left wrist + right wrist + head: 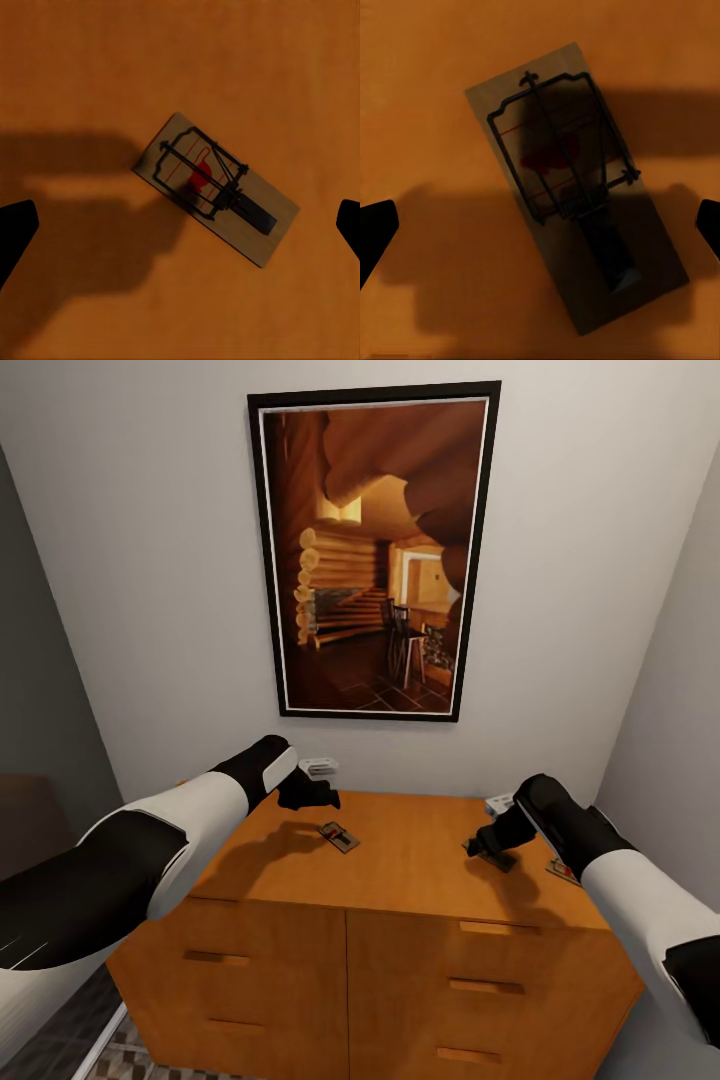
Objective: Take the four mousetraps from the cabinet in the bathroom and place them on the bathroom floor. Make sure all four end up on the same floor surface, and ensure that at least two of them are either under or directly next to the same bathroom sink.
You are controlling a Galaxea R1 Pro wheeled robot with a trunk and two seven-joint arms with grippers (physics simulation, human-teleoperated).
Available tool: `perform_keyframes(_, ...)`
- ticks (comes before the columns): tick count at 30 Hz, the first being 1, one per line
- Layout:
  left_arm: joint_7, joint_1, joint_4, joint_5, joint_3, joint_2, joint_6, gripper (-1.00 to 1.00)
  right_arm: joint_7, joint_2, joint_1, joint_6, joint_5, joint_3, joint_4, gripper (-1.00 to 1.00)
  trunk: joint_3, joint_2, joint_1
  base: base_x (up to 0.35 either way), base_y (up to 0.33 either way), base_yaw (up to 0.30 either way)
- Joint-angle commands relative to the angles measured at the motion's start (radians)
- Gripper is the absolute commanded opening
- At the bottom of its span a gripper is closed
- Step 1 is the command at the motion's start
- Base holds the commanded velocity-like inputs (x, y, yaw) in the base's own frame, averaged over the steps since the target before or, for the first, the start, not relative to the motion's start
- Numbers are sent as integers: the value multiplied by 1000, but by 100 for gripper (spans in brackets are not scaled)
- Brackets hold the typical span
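Observation:
The orange-brown cabinet (pixel 400 880) stands against the wall, with mousetraps lying on its top. One mousetrap (pixel 338 836) lies left of centre. My left gripper (pixel 310 795) hovers open above and behind it. In the left wrist view that mousetrap (pixel 217 187) lies slanted between the wide-apart fingertips (pixel 15 232). My right gripper (pixel 490 847) hangs open over a second mousetrap (pixel 574 202), which lies centred between its fingertips (pixel 709 225) in the right wrist view. A third mousetrap (pixel 563 871) peeks out beside my right forearm near the cabinet's right edge.
A large framed picture (pixel 375 550) hangs on the wall behind the cabinet. Grey walls close in on both sides. A patch of the patterned bathroom floor (pixel 135 1058) shows at the cabinet's lower left corner. Drawer fronts with slim handles (pixel 485 928) face me.

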Motion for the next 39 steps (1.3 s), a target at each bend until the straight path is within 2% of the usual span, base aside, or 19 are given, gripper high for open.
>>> perform_keyframes(1,-1,-1,0,6,-8,0,3,100,15,-2,-1,1,11,6,-1,100,-1,-1,0,0,0,0)
perform_keyframes(25,-1,-1,0,7,-8,1,3,100,34,-15,-1,1,20,10,-3,100,-1,-1,0,0,0,0)
perform_keyframes(39,-1,-1,0,7,-8,0,3,100,35,-51,-8,1,18,-7,-1,100,-1,-1,0,0,0,0)
